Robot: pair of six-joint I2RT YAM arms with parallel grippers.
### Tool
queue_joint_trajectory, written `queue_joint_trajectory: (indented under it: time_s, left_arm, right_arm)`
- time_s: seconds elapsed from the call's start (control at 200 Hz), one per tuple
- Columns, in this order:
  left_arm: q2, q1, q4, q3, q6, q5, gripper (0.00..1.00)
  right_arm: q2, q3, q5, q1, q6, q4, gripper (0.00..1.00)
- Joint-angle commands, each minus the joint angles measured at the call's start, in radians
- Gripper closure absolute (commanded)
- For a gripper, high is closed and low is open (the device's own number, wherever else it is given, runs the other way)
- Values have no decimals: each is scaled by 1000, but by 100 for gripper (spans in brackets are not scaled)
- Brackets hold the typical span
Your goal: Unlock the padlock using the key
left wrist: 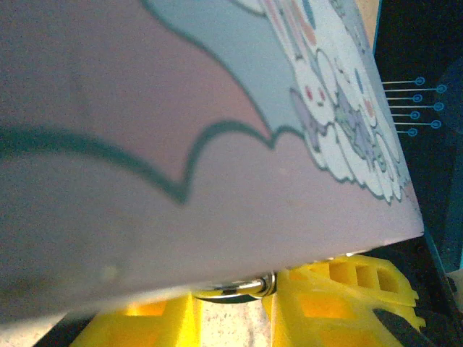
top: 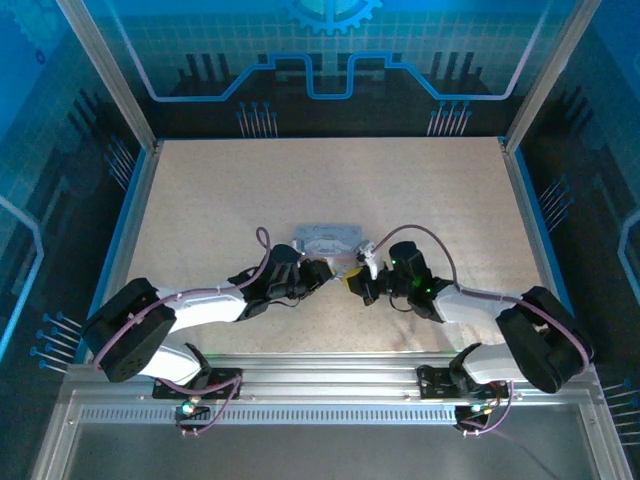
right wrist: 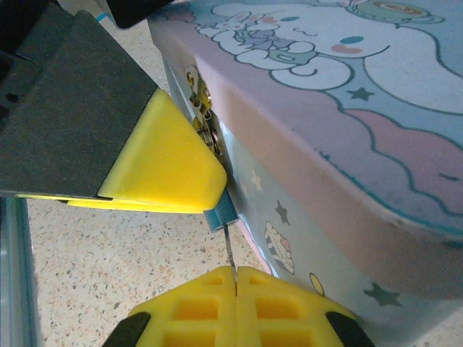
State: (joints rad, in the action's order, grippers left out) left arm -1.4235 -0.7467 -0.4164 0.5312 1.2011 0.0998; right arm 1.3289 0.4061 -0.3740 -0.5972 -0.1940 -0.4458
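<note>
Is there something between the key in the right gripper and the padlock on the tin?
No. A yellow finger of the left gripper lies against the front of the tin, above the key, and covers most of the padlock; brass bits show beside it. The key's tip reaches the padlock's teal body under that finger.

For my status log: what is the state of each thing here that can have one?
tin box, lid closed.
right claw, shut on the key.
key, pinched, blade sticking out.
left claw, fingers apart around the padlock; grip unclear.
padlock, shiny shackle visible; locked or not, cannot tell.
</note>
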Motion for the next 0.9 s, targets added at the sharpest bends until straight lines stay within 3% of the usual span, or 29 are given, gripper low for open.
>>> queue_joint_trajectory:
  time_s: [0.0, 0.895]
  left_arm:
    - [28, 9, -59, -17, 31, 44, 74]
    - [67, 30, -21, -16, 22, 54, 74]
  right_arm:
    - [-44, -31, 8, -3, -15, -50, 99]
    - [-31, -55, -2, -16, -52, -110, 99]
